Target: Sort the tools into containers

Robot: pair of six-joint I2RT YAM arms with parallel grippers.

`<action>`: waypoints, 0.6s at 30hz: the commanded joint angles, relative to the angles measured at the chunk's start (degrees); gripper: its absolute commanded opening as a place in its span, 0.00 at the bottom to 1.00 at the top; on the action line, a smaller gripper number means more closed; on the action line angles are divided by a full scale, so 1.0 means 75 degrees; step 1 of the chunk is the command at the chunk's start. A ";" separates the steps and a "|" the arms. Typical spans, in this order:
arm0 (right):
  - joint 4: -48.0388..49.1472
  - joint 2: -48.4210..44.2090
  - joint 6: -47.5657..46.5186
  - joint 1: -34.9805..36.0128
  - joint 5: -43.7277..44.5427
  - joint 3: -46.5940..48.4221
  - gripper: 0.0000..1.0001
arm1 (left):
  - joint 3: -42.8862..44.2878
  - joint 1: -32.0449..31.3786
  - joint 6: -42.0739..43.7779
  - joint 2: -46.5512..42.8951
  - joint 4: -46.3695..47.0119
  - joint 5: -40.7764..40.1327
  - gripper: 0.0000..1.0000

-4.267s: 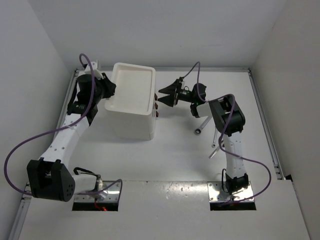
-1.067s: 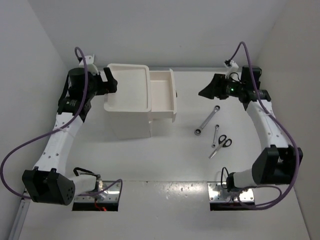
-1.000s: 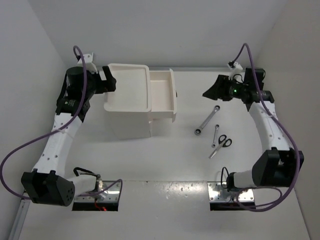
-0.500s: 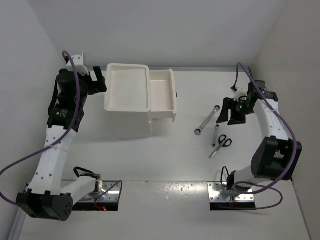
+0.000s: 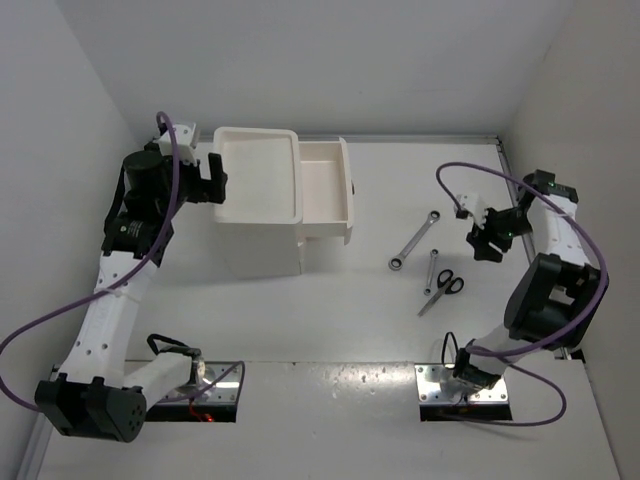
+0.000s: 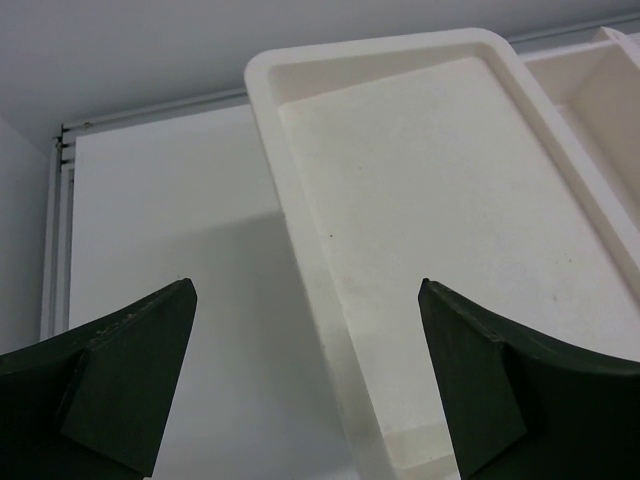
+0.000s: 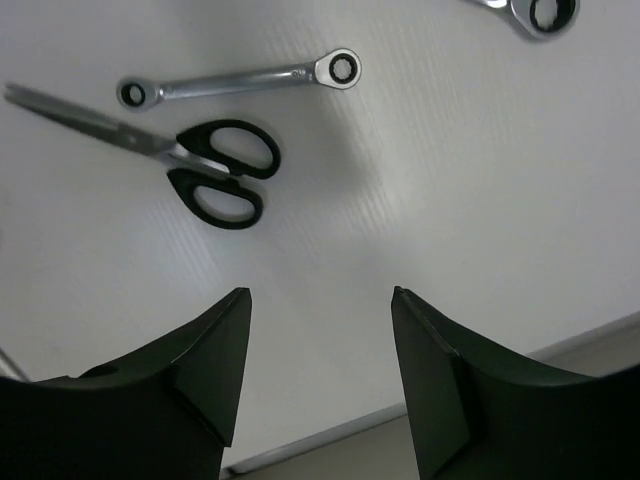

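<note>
Three tools lie on the table [image 5: 330,320] to the right of the white box [image 5: 262,245]: the longer wrench [image 5: 415,240], the shorter wrench [image 5: 431,268] and the black-handled scissors [image 5: 441,289]. The right gripper [image 5: 487,240] hangs just to the right of this group, touching none of them, its jaws spread with nothing between them. From its wrist camera the scissors sit ahead of the fingers [image 7: 215,370] and off to the left of the gap, handles toward the camera and blades pointing left. The shorter wrench lies just beyond the scissors, its left end so close to the blades that contact cannot be told. Only one ring end of the longer wrench shows at the top right corner, well apart from the other two. The box's top drawer [image 5: 326,192] stands pulled out to the right, toward the tools, and what shows of its inside looks bare. The left gripper [image 5: 212,178] is at the box's left side, jaws spread wide and gripping nothing. In its wrist view they straddle the left rim of the tray top [image 6: 300,240].
</note>
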 commanded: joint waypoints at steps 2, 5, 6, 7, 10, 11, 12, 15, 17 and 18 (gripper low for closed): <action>-0.0525 0.0293 -0.4252 -0.0090 -0.0877 -0.0043 0.58 | 0.0022 0.0004 0.0088 0.0111 0.0148 0.0523 0.99; -0.0992 0.0493 -0.5448 0.0143 -0.0878 -0.0206 0.58 | 0.0022 0.0004 0.0088 0.0251 0.0148 0.0325 0.99; -0.1099 0.0597 -0.6031 0.0144 -0.0797 -0.0277 0.58 | 0.0022 0.0004 0.0088 0.0333 0.0148 0.0324 0.99; -0.1100 0.0598 -0.6246 0.0249 -0.0657 -0.0370 0.58 | 0.0022 0.0004 0.0088 0.0333 0.0148 0.0231 0.99; -0.1170 0.0680 -0.7066 0.0471 -0.0270 -0.0757 0.55 | 0.0022 0.0074 0.0018 0.0404 0.0077 0.0160 0.99; -0.1171 0.0773 -0.7231 0.0565 -0.0083 -0.0874 0.53 | 0.0022 0.0074 0.0018 0.0404 0.0077 0.0056 0.99; -0.1171 0.0844 -0.7488 0.0566 0.0023 -0.0945 0.52 | 0.0022 0.0074 0.0018 0.0404 0.0077 0.0055 0.99; -0.1101 0.1019 -0.7712 0.0730 0.0352 -0.1016 0.51 | -0.0060 0.0238 -0.0053 0.0474 0.0077 0.0055 0.99; -0.0903 0.1020 -0.7795 0.0811 0.0422 -0.1016 0.50 | -0.0130 0.0239 -0.0053 0.0474 0.0077 0.0137 0.99; -0.0901 0.1090 -0.7795 0.0812 0.0492 -0.1016 0.48 | -0.0130 0.0320 -0.0122 0.0544 0.0077 0.0218 0.99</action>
